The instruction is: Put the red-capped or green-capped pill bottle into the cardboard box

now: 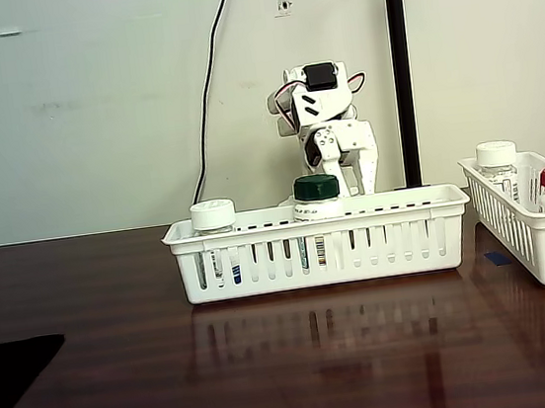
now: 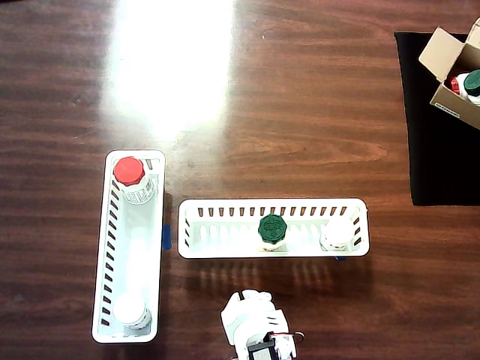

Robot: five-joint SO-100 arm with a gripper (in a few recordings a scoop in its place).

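Two bottles stand in the middle basket [image 2: 202, 244], so the claw [image 1: 348, 170], whose opening I cannot tell, may catch the wall reaching the green-capped pill bottle [image 2: 272, 229], with the cardboard box [image 2: 450, 64] far at two o'clock.

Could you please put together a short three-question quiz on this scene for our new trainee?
1. True or false: the green-capped pill bottle stands in the same white basket as a white-capped bottle.
2. In the overhead view, where does the cardboard box sit?
A. top right, on a black mat
B. between the baskets
C. bottom left
3. What cap colour has the bottle at the far end of the other basket in the overhead view?

Key:
1. True
2. A
3. Red
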